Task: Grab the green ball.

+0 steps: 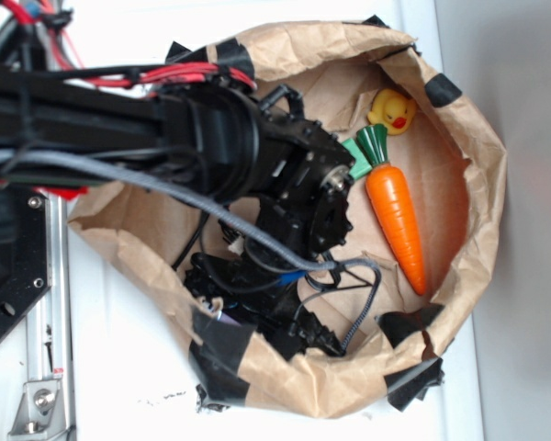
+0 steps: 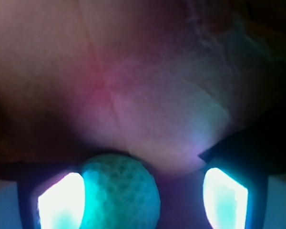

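In the wrist view the green ball (image 2: 121, 193) is round and dimpled, lit teal, and lies on the brown paper floor between my fingers. My gripper (image 2: 143, 200) is open around it. The ball touches the left finger pad (image 2: 62, 202). A clear gap separates it from the right finger pad (image 2: 225, 198). In the exterior view my black arm (image 1: 257, 156) reaches from the left down into the paper bag (image 1: 477, 184). It hides the ball and the fingertips there.
An orange carrot (image 1: 399, 216) with a dark green top lies at the bag's right side. A yellow duck (image 1: 392, 110) sits beyond it, and a flat green block (image 1: 356, 158) shows beside the wrist. The bag's crumpled walls, patched with black tape, ring everything.
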You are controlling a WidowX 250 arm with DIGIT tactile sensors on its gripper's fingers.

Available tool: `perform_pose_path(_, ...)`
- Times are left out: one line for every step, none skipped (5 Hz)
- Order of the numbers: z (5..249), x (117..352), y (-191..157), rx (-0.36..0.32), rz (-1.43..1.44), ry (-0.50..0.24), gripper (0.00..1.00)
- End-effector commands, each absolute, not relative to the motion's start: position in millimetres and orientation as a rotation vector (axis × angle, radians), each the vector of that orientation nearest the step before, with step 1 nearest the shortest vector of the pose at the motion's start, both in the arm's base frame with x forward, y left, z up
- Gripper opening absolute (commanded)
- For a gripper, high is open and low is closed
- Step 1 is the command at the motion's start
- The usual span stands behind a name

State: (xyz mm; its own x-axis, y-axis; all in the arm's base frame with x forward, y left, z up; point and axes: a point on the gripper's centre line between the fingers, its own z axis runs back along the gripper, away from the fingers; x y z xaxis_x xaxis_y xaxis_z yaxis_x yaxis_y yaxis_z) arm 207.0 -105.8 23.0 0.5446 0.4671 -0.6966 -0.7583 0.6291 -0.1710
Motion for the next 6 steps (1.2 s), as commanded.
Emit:
perform_pose_path(25,187,-126,-0.443,0.555,0.664,0.00)
perform_pose_path(36,198,-115,-0.438,0.474,0.592,0.00)
perform_pose_path(56,218,-85,-0.349,0.425,0.380,0.00)
perform_pose_path(75,228,-55,-0.289,0.428,0.212,0.00)
perform_pose_path(88,228,-36,-0.267,0.465,0.138,0.00)
perform_pose_path(91,228,-31,-0.281,0.486,0.114,0.00)
